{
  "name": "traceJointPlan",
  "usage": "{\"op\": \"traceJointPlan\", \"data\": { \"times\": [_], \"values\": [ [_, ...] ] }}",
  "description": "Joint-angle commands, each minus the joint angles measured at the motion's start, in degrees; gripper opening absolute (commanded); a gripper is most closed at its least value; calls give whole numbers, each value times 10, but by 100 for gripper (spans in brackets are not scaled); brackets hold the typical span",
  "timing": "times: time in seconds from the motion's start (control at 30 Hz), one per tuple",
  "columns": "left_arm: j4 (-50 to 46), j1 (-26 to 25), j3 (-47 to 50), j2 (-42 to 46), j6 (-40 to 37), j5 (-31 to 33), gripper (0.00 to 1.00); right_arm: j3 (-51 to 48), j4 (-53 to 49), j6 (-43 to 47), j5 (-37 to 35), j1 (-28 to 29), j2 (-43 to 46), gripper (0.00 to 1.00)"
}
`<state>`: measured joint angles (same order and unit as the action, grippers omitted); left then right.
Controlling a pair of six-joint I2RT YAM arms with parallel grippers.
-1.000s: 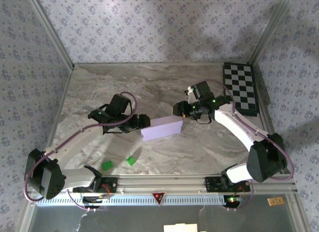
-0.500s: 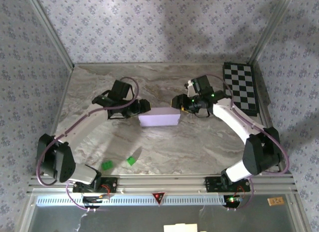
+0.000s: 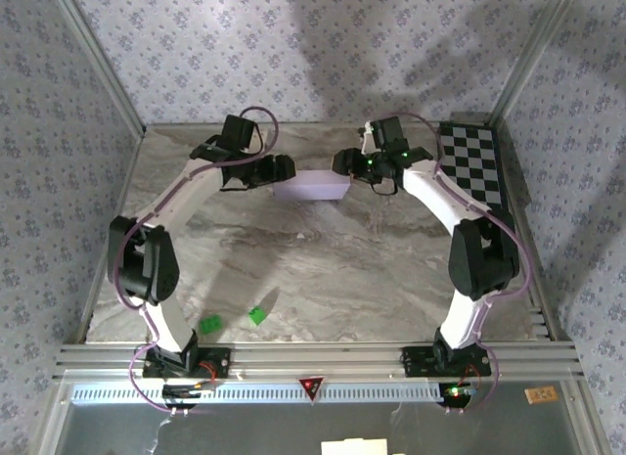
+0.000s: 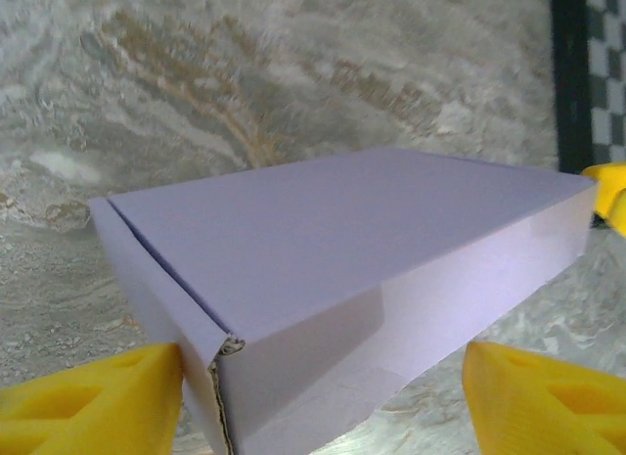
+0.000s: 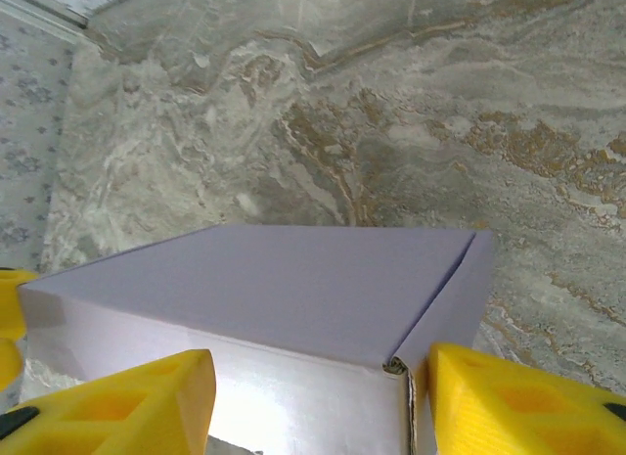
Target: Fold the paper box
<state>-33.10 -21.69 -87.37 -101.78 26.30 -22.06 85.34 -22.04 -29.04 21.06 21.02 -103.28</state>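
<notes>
Nearest, on the counter (image 3: 342,269): green bits (image 3: 210,325), out of play. Farther back, centre: the box (image 3: 311,187), closed, held up in the air, flanked end to end by left fingers (image 3: 282,169) and right fingers (image 3: 341,164). Spread wide on both sides, holding the box by its ends; on the left, touching one corner, clear at the other. Looks like carrying a finished fold. Push in evenly from both ends, go gently on thin walls and side seam.

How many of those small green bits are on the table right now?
2. The left green bit lies near the table's front edge, left of centre; the right green bit sits just beside it, apart. Others could hide under the paper box.
</notes>
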Motion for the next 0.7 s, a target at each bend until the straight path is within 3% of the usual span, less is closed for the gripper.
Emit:
{"op": "traceJointPlan", "data": {
  "times": [0.0, 0.4, 0.67],
  "values": [
    [36, -10, 21, 0, -20, -82, 74, 10, 16, 22, 50, 22, 0, 59],
    [71, -10, 235, 109, 16, -69, 76, -136, -25, 6, 80, 44, 72, 62],
    [57, 5, 252, 101, 15, -8, 77, -108, -57, 47, 71, 12, 20, 63]
  ]
}}
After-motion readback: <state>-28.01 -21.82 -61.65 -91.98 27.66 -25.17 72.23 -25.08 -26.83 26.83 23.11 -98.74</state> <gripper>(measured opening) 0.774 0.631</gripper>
